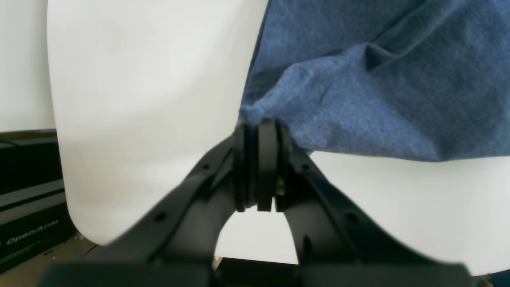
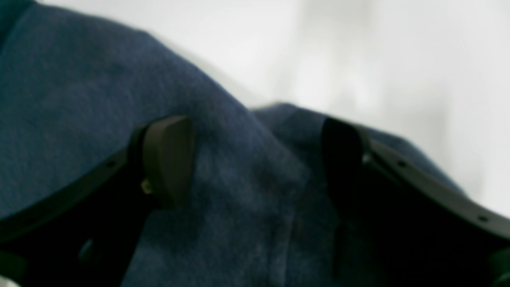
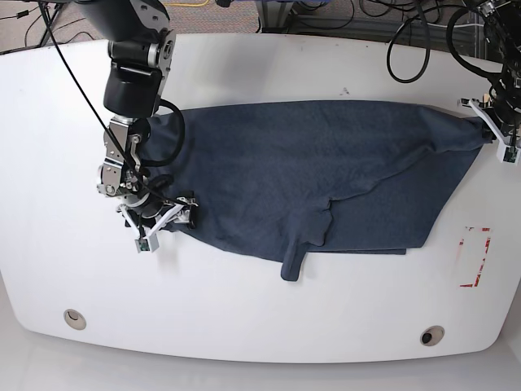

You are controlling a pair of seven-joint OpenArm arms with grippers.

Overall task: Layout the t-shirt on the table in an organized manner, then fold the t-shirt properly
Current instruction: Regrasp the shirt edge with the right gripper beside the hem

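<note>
**Shirt stretched between both arms, only one side actually pinched**

So the t-shirt (image 3: 309, 175) is lying across the middle of the tabletop (image 3: 260, 326), pulled out sideways but not flat. There's a folded-over flap and what looks like a sleeve poking out toward the near edge, and the lower layers are doubled up. No lettering showing, so it's probably face down or folded over itself, can't say which

The left tool (image 1: 259, 131) is clamped tight on a corner of the fabric. In its wrist view the jaws are pressed together with a bunch of blue cloth squeezed between them, and the cloth rises off the tabletop there. In the base view that corner sits way out at the far right edge, well above the red-outlined rectangle mark (image 3: 476, 257). My read is it's holding that corner as an anchor so the shirt stays taut

The right tool (image 2: 255, 159) is the opposite: jaws spread wide, straddling a raised ridge of cloth at the other end of the shirt. One of its pads (image 2: 169, 155) sits on either side of the ridge, not closed on anything yet. Looks lined up to pinch that fold, which would give both arms a grip to spread the shirt out

Still at the layout stage I'd say, folding hasn't begun
</note>
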